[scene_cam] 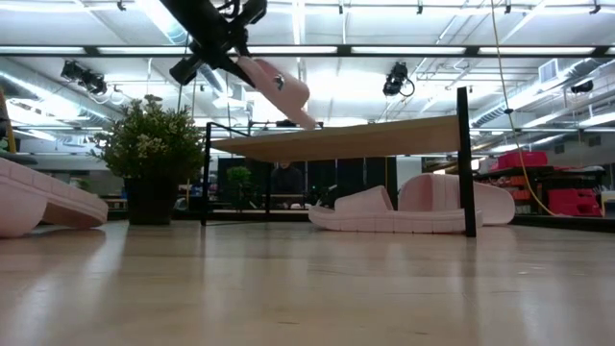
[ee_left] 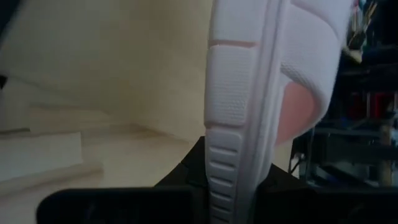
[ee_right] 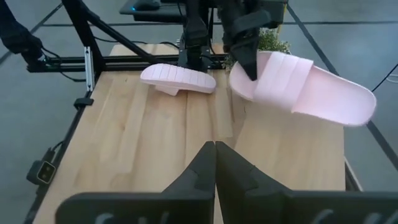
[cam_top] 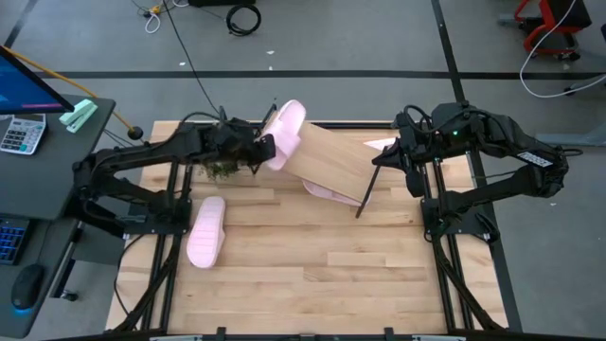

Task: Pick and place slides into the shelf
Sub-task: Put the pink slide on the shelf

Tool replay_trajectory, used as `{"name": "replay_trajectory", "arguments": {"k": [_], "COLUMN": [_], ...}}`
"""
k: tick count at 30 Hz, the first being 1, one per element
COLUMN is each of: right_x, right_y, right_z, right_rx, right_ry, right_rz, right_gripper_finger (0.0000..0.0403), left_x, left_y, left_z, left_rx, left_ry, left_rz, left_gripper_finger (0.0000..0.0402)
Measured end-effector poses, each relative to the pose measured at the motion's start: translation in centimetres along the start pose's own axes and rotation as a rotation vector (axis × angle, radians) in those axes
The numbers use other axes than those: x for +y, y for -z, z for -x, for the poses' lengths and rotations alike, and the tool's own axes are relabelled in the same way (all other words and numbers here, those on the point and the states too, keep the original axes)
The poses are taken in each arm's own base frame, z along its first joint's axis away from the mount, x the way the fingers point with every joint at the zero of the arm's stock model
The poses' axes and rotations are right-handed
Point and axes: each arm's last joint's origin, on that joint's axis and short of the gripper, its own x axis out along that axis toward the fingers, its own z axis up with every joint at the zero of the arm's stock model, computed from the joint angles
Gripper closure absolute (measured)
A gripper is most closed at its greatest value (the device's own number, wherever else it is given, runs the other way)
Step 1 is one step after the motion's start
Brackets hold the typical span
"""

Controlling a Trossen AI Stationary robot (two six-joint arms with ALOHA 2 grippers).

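My left gripper [cam_top: 261,148] is shut on a light pink slide [cam_top: 285,132], held in the air over the far left end of the slanted wooden shelf [cam_top: 331,158]. It also shows in the low view [scene_cam: 277,85] and the right wrist view [ee_right: 305,92]. A second slide [cam_top: 206,230] lies sole up on the table at the left. Two more slides [scene_cam: 363,209] [scene_cam: 450,197] lie on the table under the shelf. My right gripper [ee_right: 215,152] is shut and empty at the shelf's right end [cam_top: 381,159]. My left gripper pinches the slide's sole between its two fingers at the end nearest the strap [ee_right: 244,79]. The ribbed sole edge [ee_left: 233,118] runs back between the fingers. The slide is lifted and slopes down, its free end [scene_cam: 306,117] just above the shelf board; whether it touches, I cannot tell.
A small potted plant [scene_cam: 152,154] stands on the table at the far left, beside the shelf's black legs [scene_cam: 467,163]. The table's near half [cam_top: 312,275] is bare wood. A desk with a calculator [cam_top: 21,133] stands off the table's left edge.
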Motion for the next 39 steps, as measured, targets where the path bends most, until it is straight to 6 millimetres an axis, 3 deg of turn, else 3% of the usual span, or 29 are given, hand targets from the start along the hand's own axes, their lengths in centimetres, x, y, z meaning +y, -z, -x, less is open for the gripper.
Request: {"name": "replay_trajectory", "arguments": {"k": [7,10,16,22,30,35,39], "right_x": [0.0,0.0,0.0,0.0,0.0,0.0,0.0], "right_y": [0.1,0.2,0.5,0.5,0.5,0.5,0.4], "right_z": [0.0,0.0,0.0,0.0,0.0,-0.2,-0.6], "right_rx": [0.008,0.025,0.049,0.049,0.049,0.053,0.064], "right_ry": [0.000,-0.001,-0.003,-0.004,-0.005,-0.005,-0.005], "right_rz": [0.043,0.068,0.092,0.119,0.136,0.129,0.108], "right_gripper_finger": [0.0393,0.0393,0.0393,0.0393,0.0393,0.0394,0.0394], "left_x": [0.5,0.3,0.6,0.7,-0.2,1.8,2.5], "left_y": [-1.1,-1.0,0.3,2.0,2.4,3.9,4.6], "left_z": [1.0,2.3,4.8,5.2,4.3,1.8,0.3], "left_rx": [0.023,0.048,0.042,0.029,-0.018,0.012,0.014], "left_ry": [-0.005,0.050,0.046,0.007,0.062,0.016,0.216], "left_rz": [0.110,0.160,0.247,0.266,0.211,0.240,0.272], "left_gripper_finger": [0.0360,0.0360,0.0360,0.0360,0.0360,0.0360,0.0360]}}
